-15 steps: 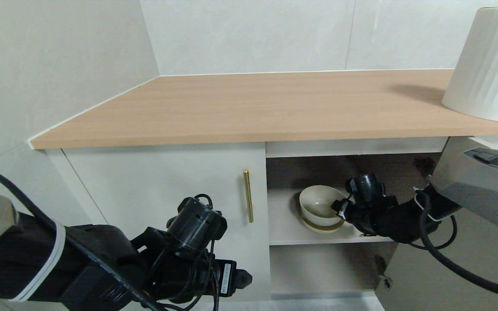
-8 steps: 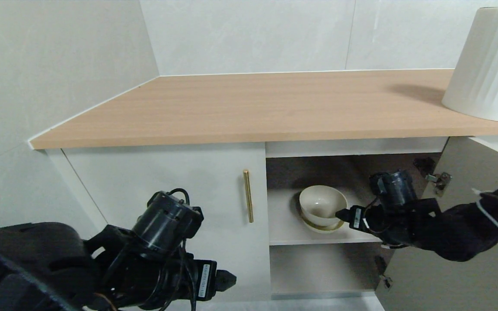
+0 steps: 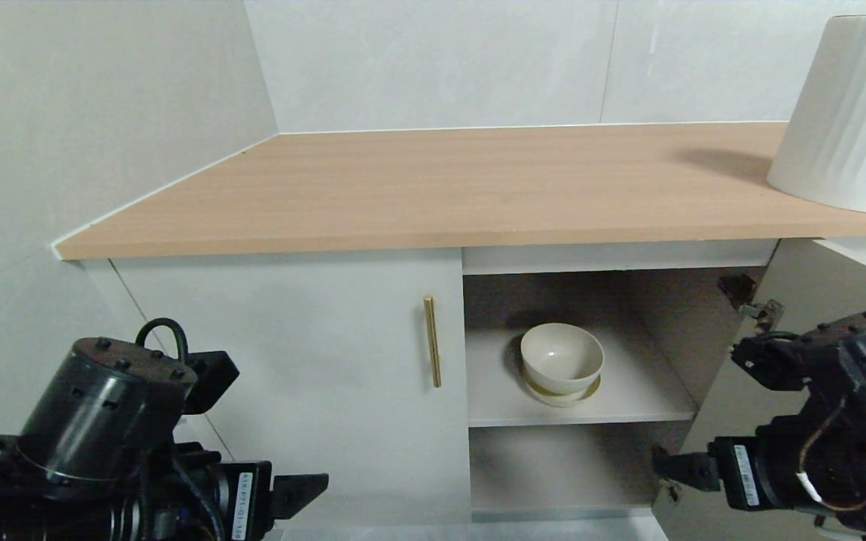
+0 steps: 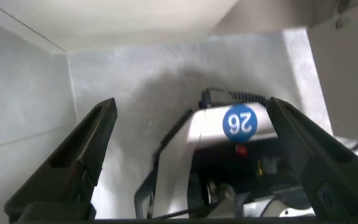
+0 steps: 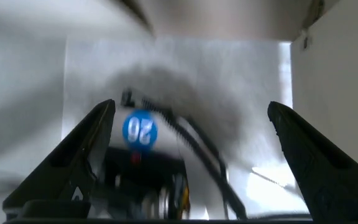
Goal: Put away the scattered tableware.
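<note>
A cream bowl stands on a small gold-rimmed plate on the middle shelf of the open cabinet, with nothing touching it. My right gripper is low at the right, outside the cabinet and well away from the bowl; its fingers are spread wide, so the right gripper is open and holds nothing. My left gripper is low at the left, in front of the shut door. The left gripper is open too, its fingers wide apart with nothing between them.
The cabinet's left door is shut, with a gold handle. Its right door is swung open beside my right arm. The wooden countertop carries a white ribbed vessel at the far right. A lower shelf lies under the bowl.
My right gripper has drawn back out of the cabinet, away from the bowl, up and to the right. My left arm has moved higher and to the left. The bowl stays on its plate.
</note>
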### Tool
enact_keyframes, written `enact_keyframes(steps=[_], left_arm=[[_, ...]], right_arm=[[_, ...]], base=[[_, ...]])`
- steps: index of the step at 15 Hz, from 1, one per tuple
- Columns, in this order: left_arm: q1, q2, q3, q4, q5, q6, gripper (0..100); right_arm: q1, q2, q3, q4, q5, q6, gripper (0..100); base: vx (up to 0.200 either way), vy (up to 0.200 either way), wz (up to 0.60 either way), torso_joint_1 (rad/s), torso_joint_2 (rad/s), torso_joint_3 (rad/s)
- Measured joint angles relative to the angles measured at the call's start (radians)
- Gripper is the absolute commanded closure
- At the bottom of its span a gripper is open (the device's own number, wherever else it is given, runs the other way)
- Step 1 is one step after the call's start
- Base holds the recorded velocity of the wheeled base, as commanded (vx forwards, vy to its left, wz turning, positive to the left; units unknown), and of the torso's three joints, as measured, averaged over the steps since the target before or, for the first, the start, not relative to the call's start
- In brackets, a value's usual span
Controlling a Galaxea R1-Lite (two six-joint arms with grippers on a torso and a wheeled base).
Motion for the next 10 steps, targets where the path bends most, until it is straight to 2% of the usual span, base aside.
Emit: enact_keyframes(steps=[1, 4, 8, 10], left_arm=[[0.009, -0.014, 0.0, 0.0, 0.001, 0.011, 0], [0.012, -0.027, -0.02, -0.002, 0.003, 0.052, 0], [-0.003, 0.003, -0.028, -0.003, 0.009, 0.054, 0], [-0.005, 0.023, -0.027, -0.003, 0.009, 0.052, 0]], right_arm=[[0.007, -0.046, 0.005, 0.041, 0.001, 0.0, 0], [0.013, -0.092, 0.024, 0.044, -0.016, -0.006, 0], [0.016, -0.094, 0.027, 0.042, -0.042, -0.015, 0], [0.016, -0.097, 0.027, 0.042, -0.043, -0.016, 0]], base=[[0.0, 0.0, 0.0, 0.0, 0.0, 0.0], [0.0, 0.0, 0.0, 0.0, 0.0, 0.0], [0.0, 0.0, 0.0, 0.0, 0.0, 0.0], [-0.2, 0.0, 0.0, 0.002, 0.0, 0.002]])
